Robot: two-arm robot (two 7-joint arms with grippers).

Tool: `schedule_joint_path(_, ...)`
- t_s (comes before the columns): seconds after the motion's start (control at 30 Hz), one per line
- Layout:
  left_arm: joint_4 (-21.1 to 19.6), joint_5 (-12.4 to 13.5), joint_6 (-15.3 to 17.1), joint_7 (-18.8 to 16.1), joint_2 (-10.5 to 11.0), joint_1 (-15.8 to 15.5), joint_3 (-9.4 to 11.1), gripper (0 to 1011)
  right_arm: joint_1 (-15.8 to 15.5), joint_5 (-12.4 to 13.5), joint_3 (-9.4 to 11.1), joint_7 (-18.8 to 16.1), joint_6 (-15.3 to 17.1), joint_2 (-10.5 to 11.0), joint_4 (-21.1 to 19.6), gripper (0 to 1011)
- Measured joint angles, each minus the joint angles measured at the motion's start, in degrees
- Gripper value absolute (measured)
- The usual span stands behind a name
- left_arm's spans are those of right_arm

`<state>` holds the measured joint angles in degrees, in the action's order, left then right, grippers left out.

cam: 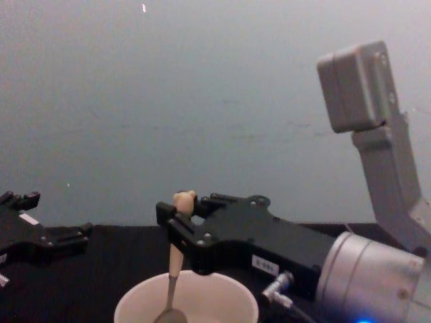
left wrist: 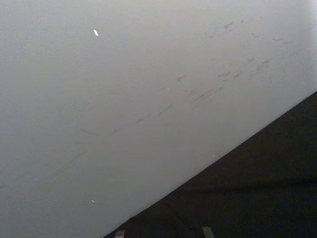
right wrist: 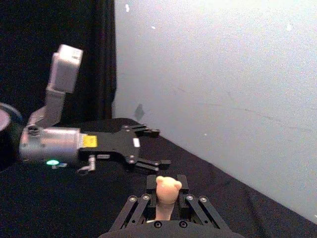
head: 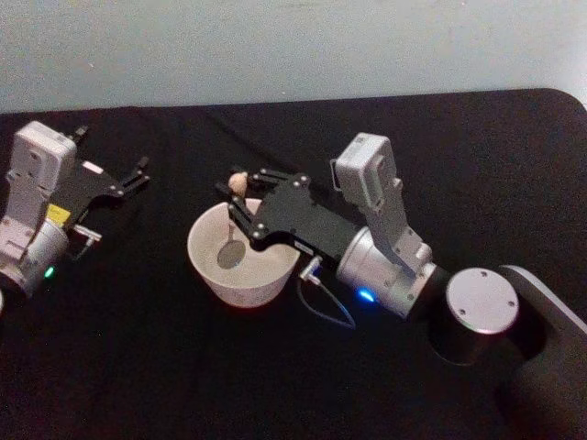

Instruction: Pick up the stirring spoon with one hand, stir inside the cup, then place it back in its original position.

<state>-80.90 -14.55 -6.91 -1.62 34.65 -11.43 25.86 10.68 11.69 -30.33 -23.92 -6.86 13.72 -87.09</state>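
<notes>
- The stirring spoon (cam: pixel 174 261) stands close to upright at the lower centre of the chest view. Its bear-head knob is on top and its small dark bowl is down inside the cup (cam: pixel 232 303).
- In the head view the spoon's (head: pixel 230 246) bowl shows inside the cup's (head: pixel 246 289) round mouth, left of the frame's centre. Whether it touches the bottom cannot be told.
- The right hand (head: pixel 237 202) reaches in from the lower right of the head view and sits over the cup's far rim. Its black fingers are closed narrow on the spoon's cream handle, just under the knob.
- From the chest view the right hand (cam: pixel 178 225) comes in from the right edge and grips the handle above the cup's rim.
- In the right wrist view the bear-head knob (right wrist: pixel 167 188) pokes up between the right hand's (right wrist: pixel 167 194) two fingers at the bottom centre.
- The left hand (head: pixel 138 174) is at the upper left of the head view, well apart from the cup, with its fingers spread wide and nothing in them.
- The right wrist view shows that left hand (right wrist: pixel 156 147) at centre left, above the black counter (right wrist: pixel 59 208).
- The cup rests on the black counter (head: pixel 138 367), with a pale wall (head: pixel 275 46) along the top of the head view.
</notes>
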Motion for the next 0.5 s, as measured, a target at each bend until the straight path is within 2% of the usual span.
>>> schedule_joint_path(0.2, 0.00, 0.00, 0.00, 0.00, 0.00, 0.00, 0.00, 1001, 1.51, -0.91, 0.99, 1.64, -0.10, -1.63, 2.43, 230)
schedule_joint_path(0.5, 0.00, 0.00, 0.00, 0.00, 0.00, 0.00, 0.00, 1001, 1.36, -0.55, 2.88, 1.70, 0.17, -0.89, 2.69, 230)
